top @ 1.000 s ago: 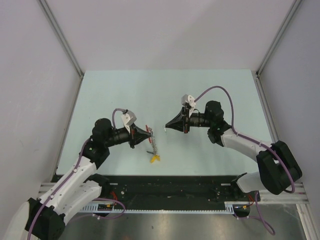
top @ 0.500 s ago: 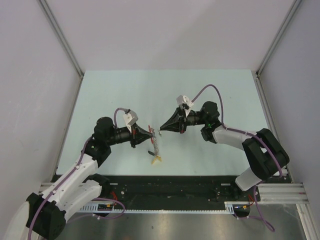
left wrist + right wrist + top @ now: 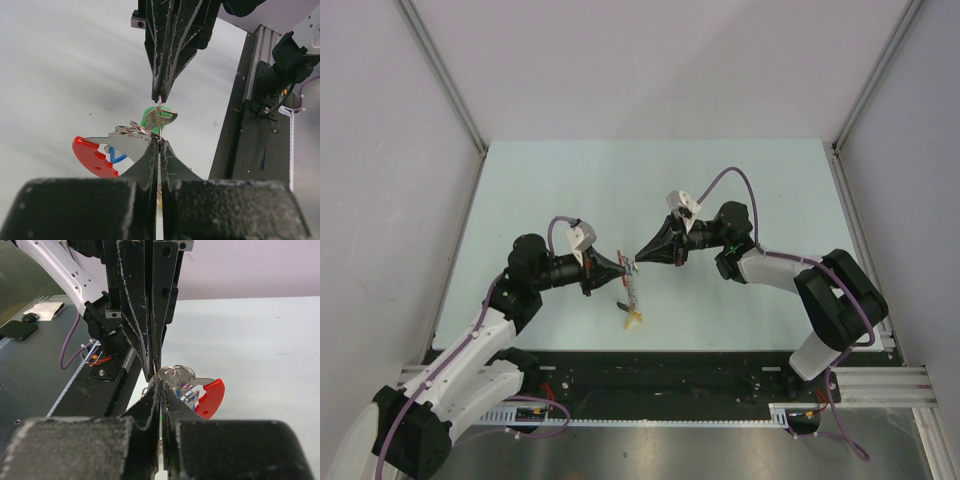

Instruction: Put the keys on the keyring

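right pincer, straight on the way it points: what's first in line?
The keyring in the left pincer: the right pincer, with the green key, is almost tip to tip with it; depth unclear.

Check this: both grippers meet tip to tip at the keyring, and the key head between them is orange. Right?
Not orange: the key head is green, per the left wrist view. The left gripper and right gripper do meet at the keyring.
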Controlling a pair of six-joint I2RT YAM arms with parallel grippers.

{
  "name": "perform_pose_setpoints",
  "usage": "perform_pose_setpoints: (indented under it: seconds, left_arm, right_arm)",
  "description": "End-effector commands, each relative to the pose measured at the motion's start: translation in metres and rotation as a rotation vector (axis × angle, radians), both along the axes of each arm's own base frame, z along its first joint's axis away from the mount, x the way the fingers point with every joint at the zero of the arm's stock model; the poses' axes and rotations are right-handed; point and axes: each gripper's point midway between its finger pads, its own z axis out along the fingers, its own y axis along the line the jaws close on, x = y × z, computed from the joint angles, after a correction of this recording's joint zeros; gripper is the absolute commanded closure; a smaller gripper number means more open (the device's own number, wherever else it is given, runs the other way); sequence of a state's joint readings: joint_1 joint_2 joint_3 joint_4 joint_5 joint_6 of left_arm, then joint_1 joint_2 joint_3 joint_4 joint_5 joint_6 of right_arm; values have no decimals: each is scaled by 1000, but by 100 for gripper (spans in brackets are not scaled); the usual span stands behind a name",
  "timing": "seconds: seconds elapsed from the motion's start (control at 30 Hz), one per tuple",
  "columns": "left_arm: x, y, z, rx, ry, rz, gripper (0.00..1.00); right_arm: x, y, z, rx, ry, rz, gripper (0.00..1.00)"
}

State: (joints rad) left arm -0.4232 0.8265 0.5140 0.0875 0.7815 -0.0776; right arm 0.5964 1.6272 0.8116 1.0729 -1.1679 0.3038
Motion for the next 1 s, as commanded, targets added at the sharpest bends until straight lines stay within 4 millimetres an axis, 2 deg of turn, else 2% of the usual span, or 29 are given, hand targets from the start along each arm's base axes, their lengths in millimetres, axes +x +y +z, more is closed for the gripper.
perform_pose_setpoints:
  seconds: [0.0, 0.97]
  left_arm:
    - [-2, -4, 18, -29, -86, -39, 100]
    - [-1, -3, 17, -29, -80, -26, 100]
  right_arm:
    - [5, 3, 18, 47, -71, 6, 100]
    - [-4, 6, 18, 45, -64, 74, 100]
